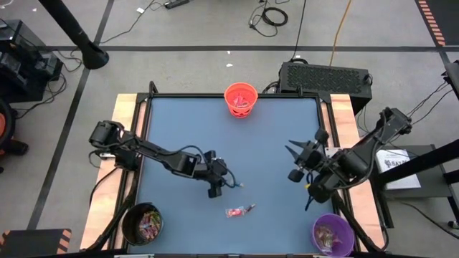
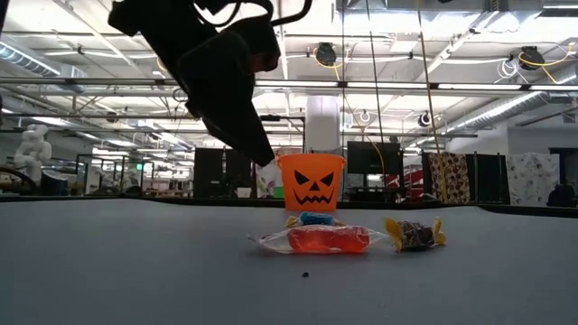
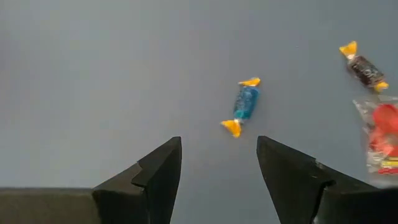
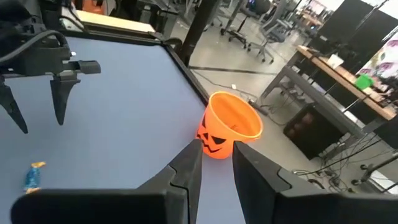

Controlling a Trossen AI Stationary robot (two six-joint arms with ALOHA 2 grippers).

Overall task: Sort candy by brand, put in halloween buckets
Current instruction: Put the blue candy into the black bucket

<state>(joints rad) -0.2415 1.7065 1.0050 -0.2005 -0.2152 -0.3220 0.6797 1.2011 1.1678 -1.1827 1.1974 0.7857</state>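
Observation:
A blue candy (image 3: pixel 244 102) with orange twisted ends lies on the blue table just beyond my left gripper (image 3: pixel 217 158), which is open, slants down and touches nothing. Beside the blue candy lie a dark candy (image 3: pixel 365 67) and a red-wrapped candy (image 3: pixel 382 134); all three also show in the low view, the red one (image 2: pixel 316 239) nearest. My left gripper (image 1: pixel 221 188) hangs above the table's middle. My right gripper (image 1: pixel 294 163) is up at the table's right, its fingers a little apart and empty. The orange bucket (image 1: pixel 240 99) stands at the far edge, the black bucket (image 1: pixel 142 222) near left, the purple bucket (image 1: pixel 332 233) near right.
The black and purple buckets hold sorted candy, and the orange bucket (image 4: pixel 229 127) shows some too. A black case (image 1: pixel 326 75) sits beyond the table's far right corner. Wooden rails (image 1: pixel 125 107) border the table's sides. Bare blue table surface lies around the three candies.

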